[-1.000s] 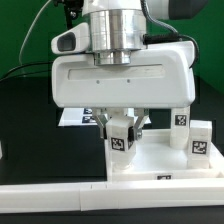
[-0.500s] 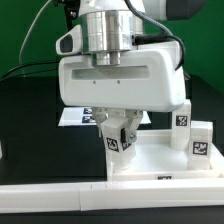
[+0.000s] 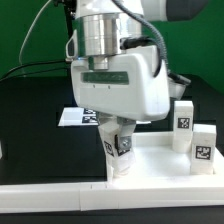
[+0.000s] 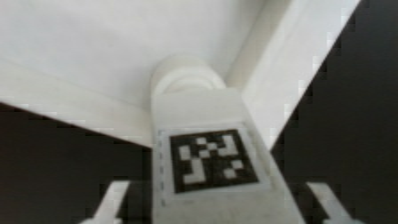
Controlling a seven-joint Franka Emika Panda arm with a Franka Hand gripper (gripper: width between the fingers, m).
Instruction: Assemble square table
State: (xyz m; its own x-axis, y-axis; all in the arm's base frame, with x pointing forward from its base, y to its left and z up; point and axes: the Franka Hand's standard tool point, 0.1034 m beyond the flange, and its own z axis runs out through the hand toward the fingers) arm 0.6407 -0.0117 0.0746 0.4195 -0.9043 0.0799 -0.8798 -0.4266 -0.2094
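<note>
My gripper (image 3: 117,126) is shut on a short white leg (image 3: 119,146) with a black-and-white tag. It holds the leg slightly tilted, with the lower end at the near corner of the white square plate (image 3: 160,162) on the exterior view's left. In the wrist view the tagged leg (image 4: 210,150) runs between my fingers (image 4: 118,204), and its rounded far end lies against the plate's corner (image 4: 107,80). Two more tagged legs (image 3: 184,122) (image 3: 203,145) stand on the plate's far right side.
A long white border rail (image 3: 50,196) lies across the front of the black table. The marker board (image 3: 72,117) lies behind my gripper on the exterior view's left. A green wall stands at the back.
My hand has turned about its vertical axis and otherwise barely moved. The leg in it has turned and now leans. The two legs on the right have shifted slightly toward the front right.
</note>
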